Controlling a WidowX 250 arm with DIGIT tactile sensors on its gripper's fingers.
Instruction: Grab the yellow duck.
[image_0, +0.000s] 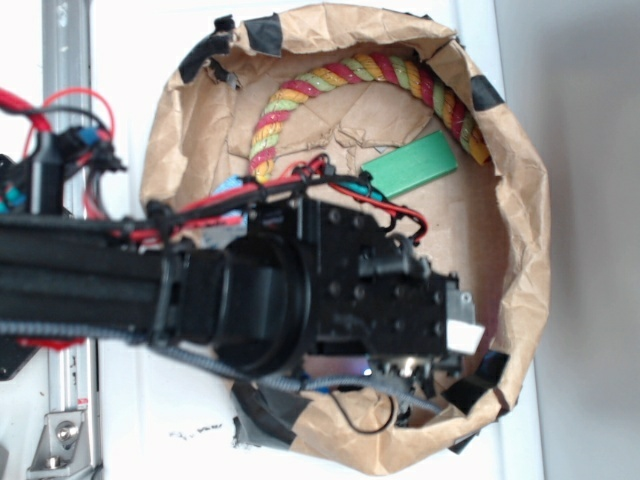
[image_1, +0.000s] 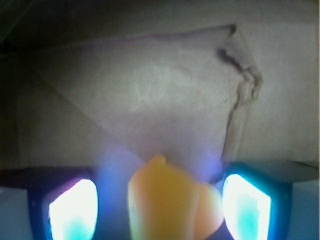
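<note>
White surface (image_0: 590, 200) under a crumpled brown paper bowl (image_0: 520, 240) | arm low inside it, near side | yellow duck (image_1: 170, 200) between the two fingers (image_1: 72, 210) — gap on the left only, contact unclear | a pointed tip aims far; long axis not clear | striped rope (image_0: 350, 75) and green block (image_0: 410, 165) far side

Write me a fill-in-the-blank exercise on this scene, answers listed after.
1. In the wrist view, the duck sits ____ the two glowing fingers.
2. The block beside the rope is ____ in colour.
3. The rope curves along the paper bowl's ____.
4. The duck's colour is ____.

Answers: between; green; rim; yellow
</note>
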